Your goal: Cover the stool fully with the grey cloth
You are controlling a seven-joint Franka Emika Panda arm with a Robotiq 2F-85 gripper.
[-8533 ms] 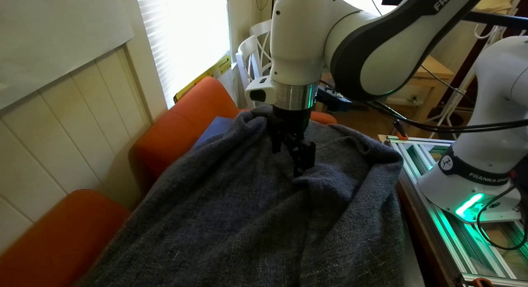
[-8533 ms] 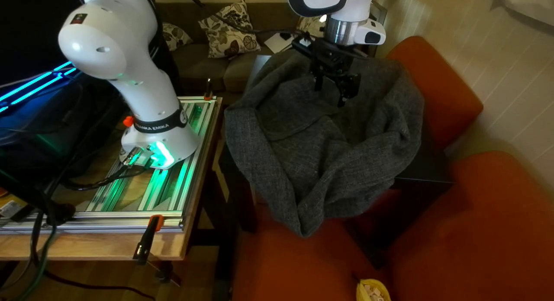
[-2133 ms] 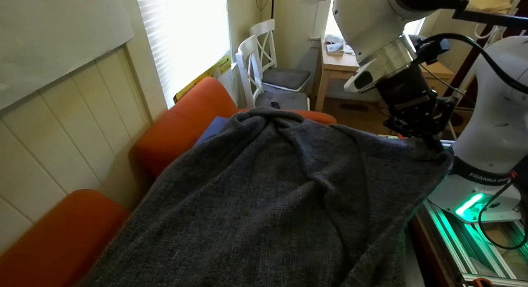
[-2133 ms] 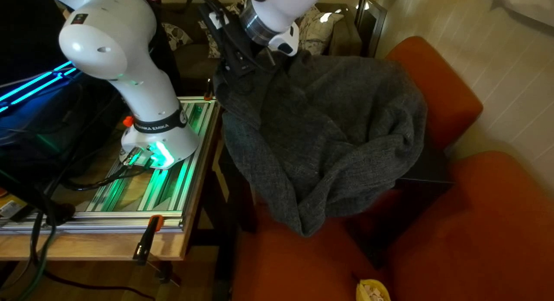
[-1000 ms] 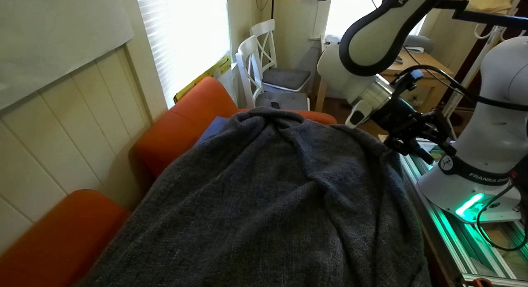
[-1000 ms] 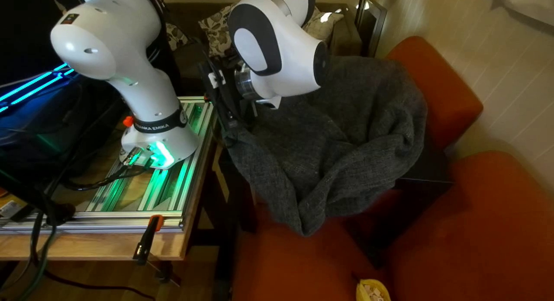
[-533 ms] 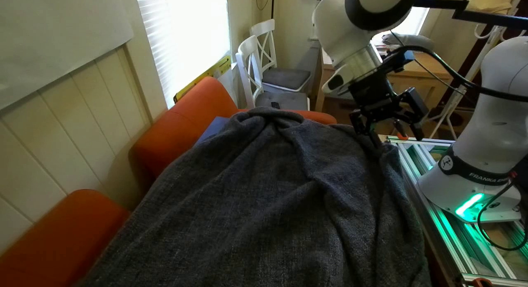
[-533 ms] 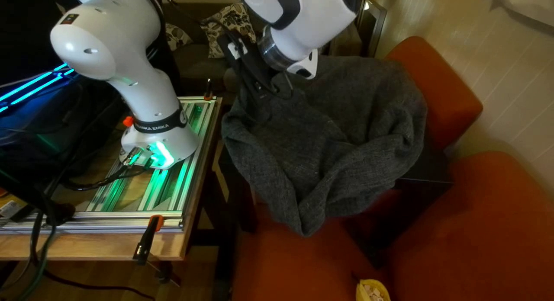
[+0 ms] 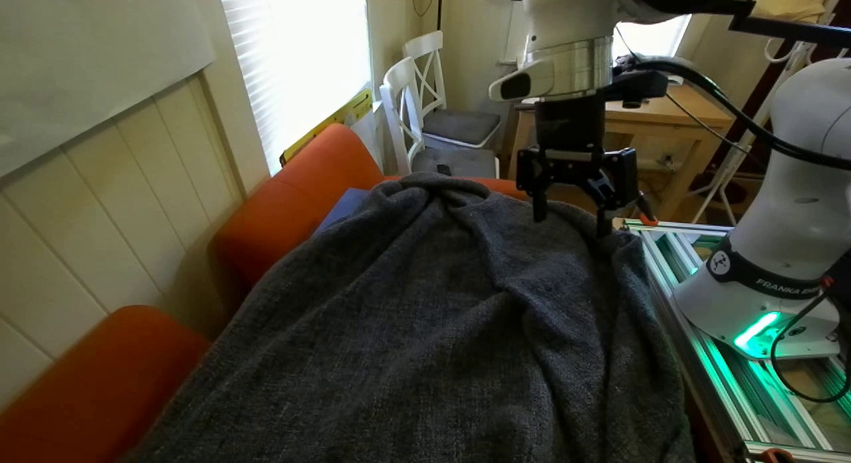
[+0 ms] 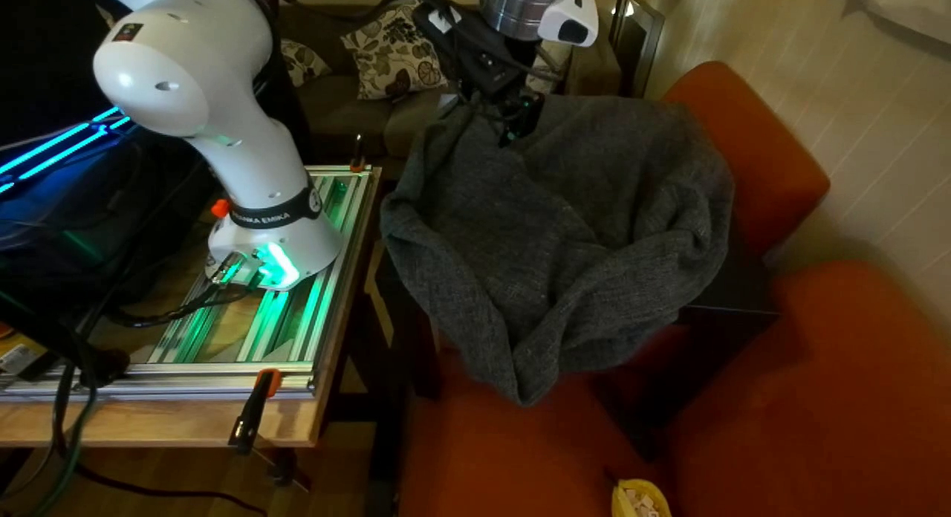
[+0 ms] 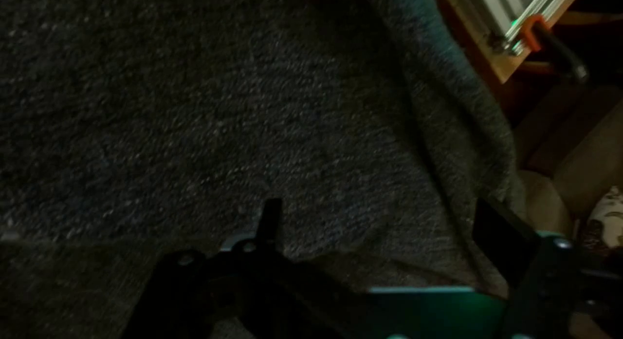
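Fingers (image 9: 539,209) wide apart, nothing between, above cloth (image 9: 412,330), contact unclear; cloth draped in folds, stool (image 10: 535,450) bare beyond its edges; best pinch single fold near hem, lift low, draw slowly outward over bare part

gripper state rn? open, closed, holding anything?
Gripper: open, holding nothing; the cloth is not gripped.
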